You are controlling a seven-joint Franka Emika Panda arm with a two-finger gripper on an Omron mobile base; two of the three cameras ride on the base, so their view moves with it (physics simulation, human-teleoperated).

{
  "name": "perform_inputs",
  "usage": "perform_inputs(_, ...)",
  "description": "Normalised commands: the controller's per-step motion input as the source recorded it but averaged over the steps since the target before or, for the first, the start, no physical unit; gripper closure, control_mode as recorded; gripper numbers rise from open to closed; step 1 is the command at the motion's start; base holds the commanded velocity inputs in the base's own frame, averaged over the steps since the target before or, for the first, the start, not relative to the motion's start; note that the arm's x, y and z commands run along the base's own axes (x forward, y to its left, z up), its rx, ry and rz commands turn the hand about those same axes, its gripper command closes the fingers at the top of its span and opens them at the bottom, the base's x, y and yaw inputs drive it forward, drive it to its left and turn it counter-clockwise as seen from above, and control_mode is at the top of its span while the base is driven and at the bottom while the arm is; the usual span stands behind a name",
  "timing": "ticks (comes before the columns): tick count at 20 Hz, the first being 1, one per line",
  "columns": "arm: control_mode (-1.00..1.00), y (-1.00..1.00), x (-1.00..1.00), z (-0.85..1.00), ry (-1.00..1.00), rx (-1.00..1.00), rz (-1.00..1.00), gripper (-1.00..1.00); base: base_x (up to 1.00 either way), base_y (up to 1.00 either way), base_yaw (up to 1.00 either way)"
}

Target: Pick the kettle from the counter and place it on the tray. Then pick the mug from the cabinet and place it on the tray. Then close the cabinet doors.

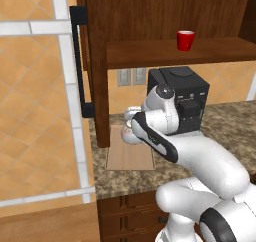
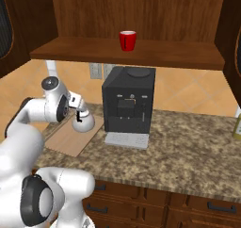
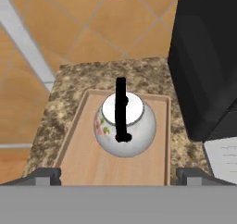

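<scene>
The white floral kettle (image 3: 124, 123) with its black arched handle stands upright on the tan wooden tray (image 3: 88, 165), at its far end. My gripper (image 3: 118, 176) hangs just above the kettle, open, with its fingertips (image 3: 46, 174) spread wide and nothing between them. From the right base view the kettle (image 2: 84, 122) sits on the tray (image 2: 63, 140) right under my gripper (image 2: 78, 111). The red mug (image 1: 185, 40) stands on the shelf of the dark wooden cabinet (image 1: 150, 53). The left cabinet door (image 1: 77, 61) stands swung open.
A big black coffee machine (image 2: 128, 100) with a grey drip grate (image 2: 126, 140) stands on the granite counter (image 2: 188, 151) just right of the tray. A tiled wall rises on the left. A bottle (image 2: 237, 126) shows at the far right edge.
</scene>
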Motion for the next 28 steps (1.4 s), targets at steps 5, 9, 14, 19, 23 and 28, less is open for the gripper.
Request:
perform_inputs(5, -1.0, -0.14, -0.48, 0.65, 0.0, 0.0, 0.0, -1.0, 0.0, 0.0, 0.0)
perform_inputs(9, -1.0, -0.2, -0.5, 0.7, 0.0, -0.01, 0.01, -1.0, 0.0, 0.0, 0.0)
perform_inputs(14, -1.0, -0.25, -0.49, 0.68, -0.01, -0.06, 0.04, -1.0, 0.0, 0.0, 0.0)
perform_inputs(19, -1.0, -0.38, -0.24, 0.69, 0.0, -0.06, 0.0, -1.0, 0.0, 0.0, 0.0)
perform_inputs(23, -1.0, -0.46, -0.04, 0.74, 0.0, 0.0, -0.09, -1.0, 0.0, 0.0, 0.0)
perform_inputs(28, -1.0, -0.51, 0.0, 0.64, -0.05, 0.0, -0.02, -1.0, 0.0, 0.0, 0.0)
